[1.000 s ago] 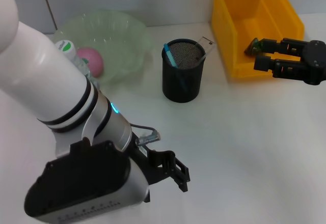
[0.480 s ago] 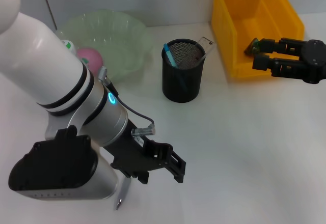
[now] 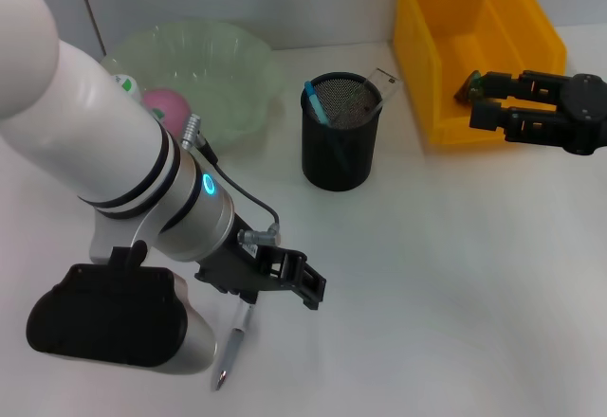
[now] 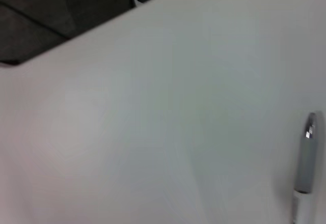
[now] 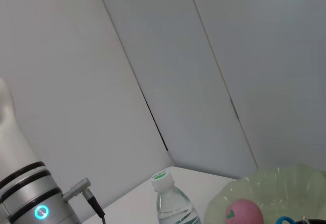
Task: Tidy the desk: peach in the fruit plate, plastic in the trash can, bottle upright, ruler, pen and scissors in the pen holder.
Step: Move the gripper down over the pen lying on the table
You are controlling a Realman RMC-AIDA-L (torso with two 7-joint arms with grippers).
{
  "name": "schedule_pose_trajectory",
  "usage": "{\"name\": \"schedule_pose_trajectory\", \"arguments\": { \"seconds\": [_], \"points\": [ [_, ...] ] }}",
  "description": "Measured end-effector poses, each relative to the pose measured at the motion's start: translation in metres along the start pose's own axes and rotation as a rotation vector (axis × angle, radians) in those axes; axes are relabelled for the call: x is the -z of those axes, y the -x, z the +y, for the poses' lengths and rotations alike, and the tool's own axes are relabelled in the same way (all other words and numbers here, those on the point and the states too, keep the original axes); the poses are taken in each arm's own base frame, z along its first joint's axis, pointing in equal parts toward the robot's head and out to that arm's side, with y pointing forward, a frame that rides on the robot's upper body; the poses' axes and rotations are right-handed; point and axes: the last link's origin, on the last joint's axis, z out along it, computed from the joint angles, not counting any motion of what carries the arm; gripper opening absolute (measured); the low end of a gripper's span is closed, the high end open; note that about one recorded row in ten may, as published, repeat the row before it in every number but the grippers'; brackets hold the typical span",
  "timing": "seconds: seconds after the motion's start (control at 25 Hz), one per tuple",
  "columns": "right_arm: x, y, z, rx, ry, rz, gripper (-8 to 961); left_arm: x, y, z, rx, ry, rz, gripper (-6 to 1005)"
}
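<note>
Left gripper [image 3: 289, 282] sits low over the desk with jaws spread and nothing held; the silver pen [image 3: 233, 345] lies flat on the white desk [image 3: 446, 284] just beside and below it, well apart from the black mesh pen holder [image 3: 340, 131]. To pick well, centre the 2 fingers across the pen's barrel, square to its long axis, then close. Right gripper [image 3: 488, 102] hangs by the yellow bin [image 3: 474, 33], open and empty, with 1 small dark item by its fingertips.
</note>
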Motion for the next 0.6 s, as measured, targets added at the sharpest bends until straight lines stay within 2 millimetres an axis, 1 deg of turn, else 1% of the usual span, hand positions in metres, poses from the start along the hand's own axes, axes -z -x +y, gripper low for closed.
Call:
{"name": "schedule_pose_trajectory", "arguments": {
  "seconds": [0.36, 0.6],
  "points": [
    [-0.0001, 0.0024, -0.0001, 0.010, 0.001, 0.002, 750, 0.0037, -0.0018, 0.0000, 0.032, 0.079, -0.051, 728],
    [-0.0003, 0.0032, 0.0000, 0.014, 0.001, 0.004, 750, 0.0019, -0.0093, 0.0012, 0.050, 0.131, -0.018, 727]
  ]
}}
